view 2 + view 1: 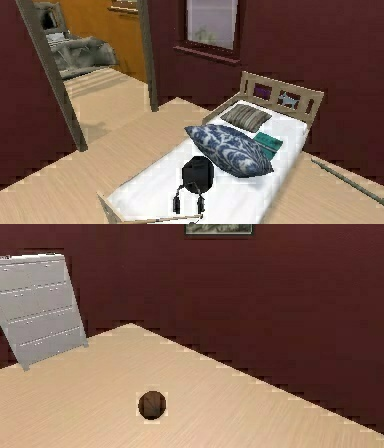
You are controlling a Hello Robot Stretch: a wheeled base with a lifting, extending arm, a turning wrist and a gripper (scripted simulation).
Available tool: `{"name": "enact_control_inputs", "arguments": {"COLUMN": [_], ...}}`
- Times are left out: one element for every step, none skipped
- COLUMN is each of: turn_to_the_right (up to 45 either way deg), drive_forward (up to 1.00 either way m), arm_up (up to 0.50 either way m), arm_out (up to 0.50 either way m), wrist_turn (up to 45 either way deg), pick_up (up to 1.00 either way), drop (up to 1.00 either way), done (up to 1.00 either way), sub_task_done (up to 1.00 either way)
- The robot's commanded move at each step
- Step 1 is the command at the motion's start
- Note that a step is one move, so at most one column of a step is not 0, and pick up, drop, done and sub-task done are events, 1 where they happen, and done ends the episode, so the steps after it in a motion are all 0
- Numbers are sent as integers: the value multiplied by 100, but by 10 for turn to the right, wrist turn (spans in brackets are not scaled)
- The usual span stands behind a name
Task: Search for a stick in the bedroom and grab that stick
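- Fingers (178, 203) of the gripper (188, 209), two thin dark prongs below its black body, show against the near half of the white-sheeted bed with a pale wooden headboard (150, 185). Spread or pressed together, I cannot tell, nor whether they hold anything.
- And the stick: where it lies, I cannot tell.
- On the bed, just past the gripper toward the headboard, lies a plump dark-blue patterned pillow (232, 152).
- Just beside that pillow on the headboard side lies a flat teal thing (268, 143), too small to name.
- Up at the head of the bed sits a grey-brown striped pillow (245, 117).
- Beyond the bed, a dark-framed window (212, 25) is set in the maroon wall (340, 50).
- Well apart from the bed, at the arm side view's left, an open doorway (95, 70) looks onto another bed with a grey cover (80, 50).
- In the forward view, a small brown ball (152, 405) rests on the pale wooden floor (80, 394), and a white chest of drawers (42, 309) stands at the wall. How these lie relative to the bed cannot be told.
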Motion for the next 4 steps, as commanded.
{"name": "enact_control_inputs", "arguments": {"turn_to_the_right": [0, 0, 0, 0], "drive_forward": [0, 0, 0, 0], "arm_up": [50, 2, 0, 0], "arm_out": [0, 0, 32, 0], "wrist_turn": [0, 0, 0, 450], "pick_up": [0, 0, 0, 0], "drop": [0, 0, 0, 0], "done": [0, 0, 0, 0], "sub_task_done": [0, 0, 0, 0]}}
